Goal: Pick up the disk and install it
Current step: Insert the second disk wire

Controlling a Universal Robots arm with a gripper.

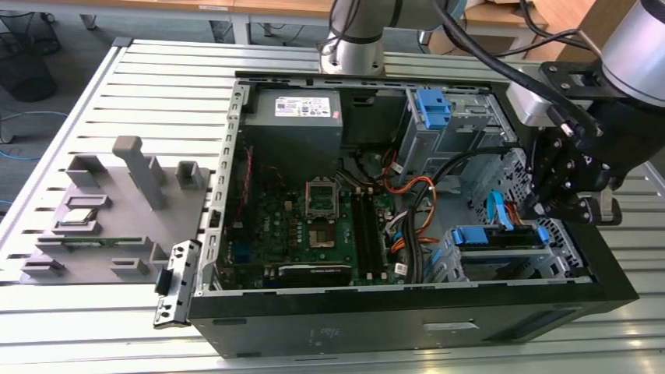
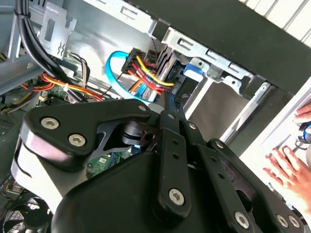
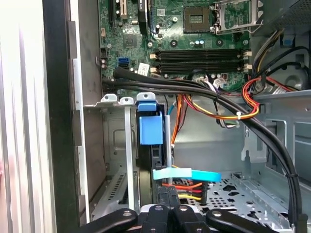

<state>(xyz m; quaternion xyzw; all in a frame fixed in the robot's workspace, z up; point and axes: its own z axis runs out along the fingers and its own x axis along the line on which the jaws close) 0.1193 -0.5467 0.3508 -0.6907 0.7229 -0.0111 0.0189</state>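
Black gripper (image 1: 569,204) over a black computer case (image 1: 416,323). Green motherboard (image 1: 311,222) inside, with black memory slots (image 3: 201,54). Bright blue bracket on the disk (image 3: 151,127), light blue flat cable (image 3: 187,174), red, yellow and orange wires (image 2: 148,73). Grey power supply (image 1: 294,121) with a white sticker. Pale grey slatted table (image 1: 156,86), grey fixture block (image 1: 104,214).

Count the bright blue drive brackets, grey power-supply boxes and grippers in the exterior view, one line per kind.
Bright blue drive brackets: 2, the upper bracket in the far bay and the one framing the disk in the near bay
Grey power-supply box: 1
Gripper: 1, just above the disk's bay
Total: 4
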